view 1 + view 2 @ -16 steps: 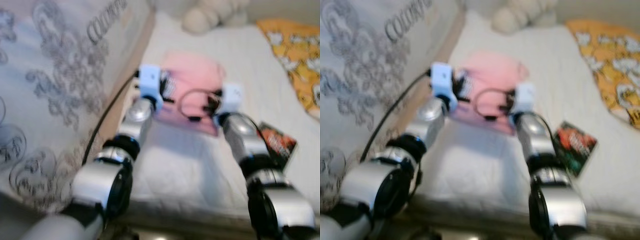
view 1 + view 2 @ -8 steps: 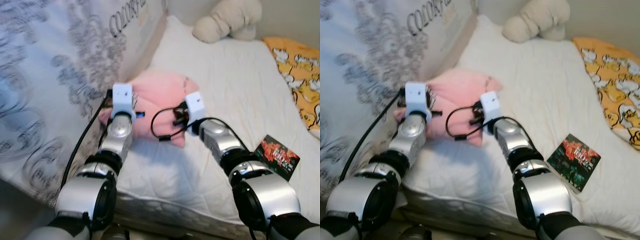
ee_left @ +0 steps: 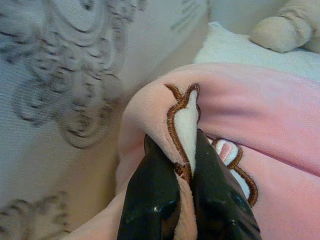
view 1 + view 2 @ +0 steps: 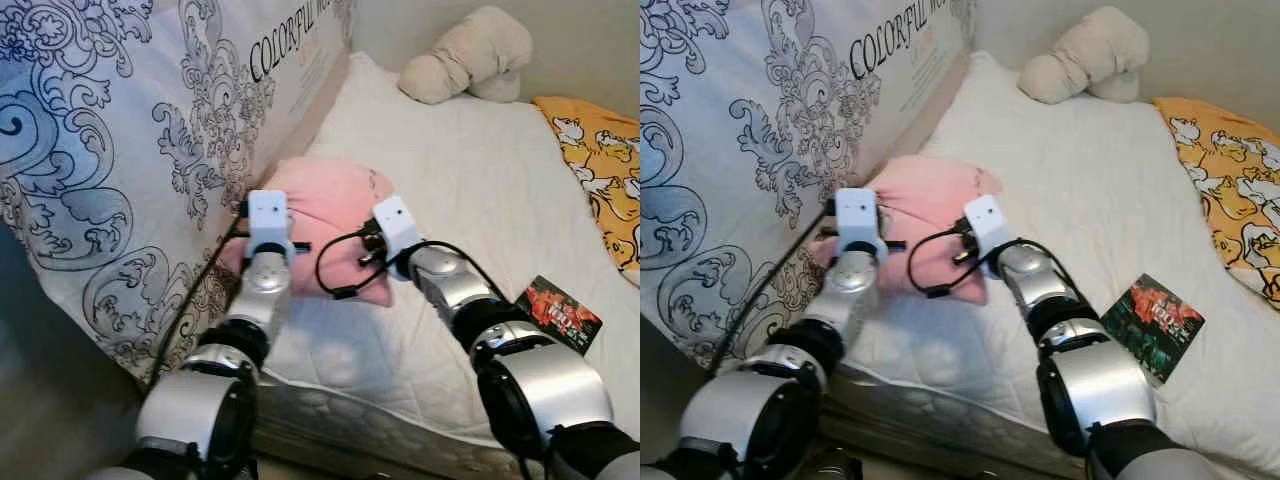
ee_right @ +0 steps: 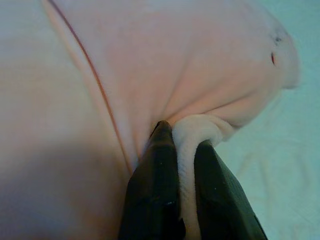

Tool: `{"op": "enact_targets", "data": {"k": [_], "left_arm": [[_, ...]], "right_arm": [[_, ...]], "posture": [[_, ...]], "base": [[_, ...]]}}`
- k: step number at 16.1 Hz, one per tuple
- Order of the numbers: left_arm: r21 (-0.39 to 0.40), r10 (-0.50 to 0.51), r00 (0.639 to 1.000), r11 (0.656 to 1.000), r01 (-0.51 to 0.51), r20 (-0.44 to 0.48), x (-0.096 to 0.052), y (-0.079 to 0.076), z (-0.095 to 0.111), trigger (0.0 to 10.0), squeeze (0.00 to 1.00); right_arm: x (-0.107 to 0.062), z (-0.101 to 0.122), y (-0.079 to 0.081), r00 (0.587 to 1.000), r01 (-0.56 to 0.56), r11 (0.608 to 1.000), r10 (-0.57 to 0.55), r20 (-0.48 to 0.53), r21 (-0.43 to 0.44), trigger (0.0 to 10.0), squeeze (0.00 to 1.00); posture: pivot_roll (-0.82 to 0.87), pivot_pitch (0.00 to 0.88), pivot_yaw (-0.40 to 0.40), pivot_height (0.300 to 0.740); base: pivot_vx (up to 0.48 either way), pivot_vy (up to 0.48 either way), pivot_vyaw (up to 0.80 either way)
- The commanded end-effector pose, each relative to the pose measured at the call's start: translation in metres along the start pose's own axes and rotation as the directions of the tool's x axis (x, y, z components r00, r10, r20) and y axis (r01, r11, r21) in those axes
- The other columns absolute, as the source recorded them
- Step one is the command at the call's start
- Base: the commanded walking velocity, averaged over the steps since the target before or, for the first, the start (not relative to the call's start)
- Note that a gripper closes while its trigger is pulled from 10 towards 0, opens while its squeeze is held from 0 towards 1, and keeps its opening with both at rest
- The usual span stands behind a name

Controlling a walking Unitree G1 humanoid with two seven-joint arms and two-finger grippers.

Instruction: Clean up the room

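A pink plush cushion [image 4: 325, 205] lies on the white bed [image 4: 470, 190], close to the big patterned pillow. My left gripper [image 3: 186, 167] is shut on a fold of the pink cushion [image 3: 280, 115] at its brown-stitched edge. My right gripper [image 5: 183, 145] is shut on a pale fold of the same pink cushion [image 5: 175, 55] on its other side. From the head, both arms reach forward, with the left wrist [image 4: 268, 222] and the right wrist [image 4: 396, 225] at the cushion's near edge.
A large white pillow with grey scrollwork [image 4: 130, 150] stands along the bed's left side. A beige plush toy [image 4: 470, 55] lies at the far end. An orange patterned blanket [image 4: 605, 160] covers the right side. A dark booklet [image 4: 560, 312] lies near the right arm.
The camera has shifted and the blur has cleared. The pink cushion, held higher a second ago, is now lower between both grippers.
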State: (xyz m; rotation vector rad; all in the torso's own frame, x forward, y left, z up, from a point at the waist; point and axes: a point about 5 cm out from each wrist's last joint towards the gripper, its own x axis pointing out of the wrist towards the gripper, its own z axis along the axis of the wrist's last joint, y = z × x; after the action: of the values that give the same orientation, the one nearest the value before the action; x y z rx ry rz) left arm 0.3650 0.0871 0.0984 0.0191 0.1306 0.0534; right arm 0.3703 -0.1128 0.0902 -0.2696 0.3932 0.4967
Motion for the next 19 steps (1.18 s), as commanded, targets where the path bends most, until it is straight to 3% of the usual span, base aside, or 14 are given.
{"op": "enact_targets", "data": {"k": [1,3,6,8,11,13,15,17,19], "left_arm": [[-0.002,-0.05,0.999,0.999,0.05,0.012,0.001,-0.016,0.011,10.0,0.0],[0.016,-0.083,0.996,0.996,0.084,-0.014,0.0,-0.022,0.006,10.0,0.0],[0.064,-0.088,0.996,0.994,0.09,-0.025,0.003,-0.016,0.007,10.0,0.0],[0.122,-0.068,0.997,0.99,0.073,-0.044,0.0,-0.01,-0.004,10.0,0.0],[0.192,0.088,0.996,0.977,-0.092,0.031,0.002,0.016,-0.002,10.0,0.0],[0.212,0.133,0.99,0.967,-0.139,0.042,0.001,0.022,-0.005,10.0,0.0],[0.226,0.263,0.964,0.938,-0.264,0.035,-0.006,0.04,-0.019,10.0,0.0],[0.262,0.259,0.965,0.929,-0.262,0.048,-0.01,0.04,-0.024,10.0,0.0],[0.335,0.284,0.958,0.899,-0.283,0.049,-0.012,0.053,-0.032,10.0,0.0]], "right_arm": [[-0.007,-0.009,-0.016,0.998,0.058,0.998,-0.059,-0.034,-0.038,10.0,0.0],[-0.01,-0.014,-0.021,0.995,0.084,0.996,-0.086,-0.047,-0.033,10.0,0.0],[-0.01,-0.02,-0.021,0.994,0.095,0.995,-0.094,-0.06,0.02,10.0,0.0],[-0.013,-0.031,-0.021,0.99,0.118,0.991,-0.113,-0.078,0.066,10.0,0.0],[-0.013,-0.032,-0.018,0.99,0.129,0.992,-0.129,-0.052,-0.008,10.0,0.0],[-0.012,-0.028,-0.018,0.99,0.134,0.99,-0.136,-0.03,-0.048,10.0,0.0],[-0.008,-0.003,-0.017,0.988,0.144,0.98,-0.135,0.075,-0.137,10.0,0.0],[-0.005,0.004,-0.013,0.99,0.124,0.98,-0.11,0.093,-0.155,10.0,0.0],[-0.003,-0.007,-0.003,0.994,0.1,0.985,-0.094,0.048,-0.138,10.0,0.0]], "posture": [[0.14,0.0,-0.133,0.74],[0.12,0.0,-0.125,0.74],[0.12,0.0,-0.118,0.74],[0.12,0.0,-0.108,0.74],[0.12,0.0,-0.102,0.74],[0.12,0.0,-0.103,0.74],[0.13,0.0,-0.106,0.74],[0.14,0.0,-0.116,0.74],[0.15,0.0,-0.13,0.74]], "base": [[0.0,0.0,0.0],[0.0,0.0,0.0],[0.0,0.0,0.0],[0.0,0.0,0.0],[0.0,0.0,0.0],[0.0,0.0,0.0],[0.0,0.0,0.0],[0.0,0.0,0.0],[0.0,0.0,0.0]]}}
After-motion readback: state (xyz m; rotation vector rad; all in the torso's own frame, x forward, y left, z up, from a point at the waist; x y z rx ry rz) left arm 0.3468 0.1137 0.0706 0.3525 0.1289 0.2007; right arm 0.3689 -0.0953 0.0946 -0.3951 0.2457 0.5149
